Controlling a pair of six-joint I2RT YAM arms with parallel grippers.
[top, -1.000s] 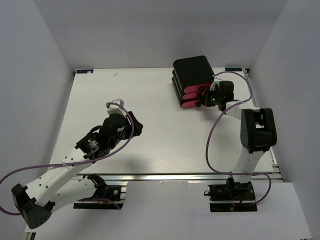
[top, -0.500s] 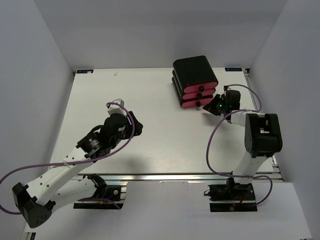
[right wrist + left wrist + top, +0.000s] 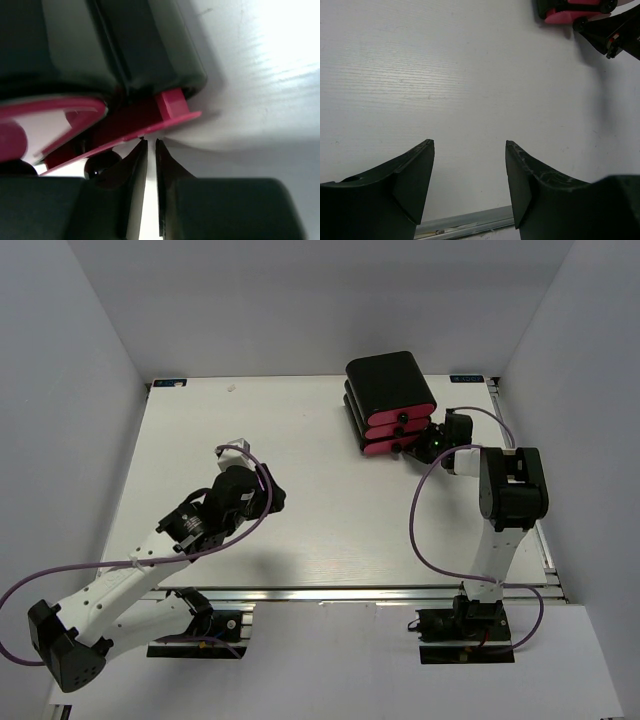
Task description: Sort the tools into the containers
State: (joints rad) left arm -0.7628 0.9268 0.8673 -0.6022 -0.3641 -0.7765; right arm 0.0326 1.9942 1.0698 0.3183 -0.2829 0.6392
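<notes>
The 3 drawers (image 3: 388,385) sit stacked. Right gripper (image 3: 148,143), fingers almost pressed together on nothing, points at the bottom drawer (image 3: 125,127), beside its pink front. Left gripper (image 3: 469,147), spread, hovers well left of the drawers.

We find the stack of drawers (image 3: 390,400) on the far right part of the table (image 3: 330,530), with its fronts turned toward the near right. Our right gripper (image 3: 425,443) sits just beside the front of the lowest drawer (image 3: 383,450), at the stack's right corner. Our left gripper (image 3: 271,497) hangs over the table's left middle, well apart from the stack.
</notes>
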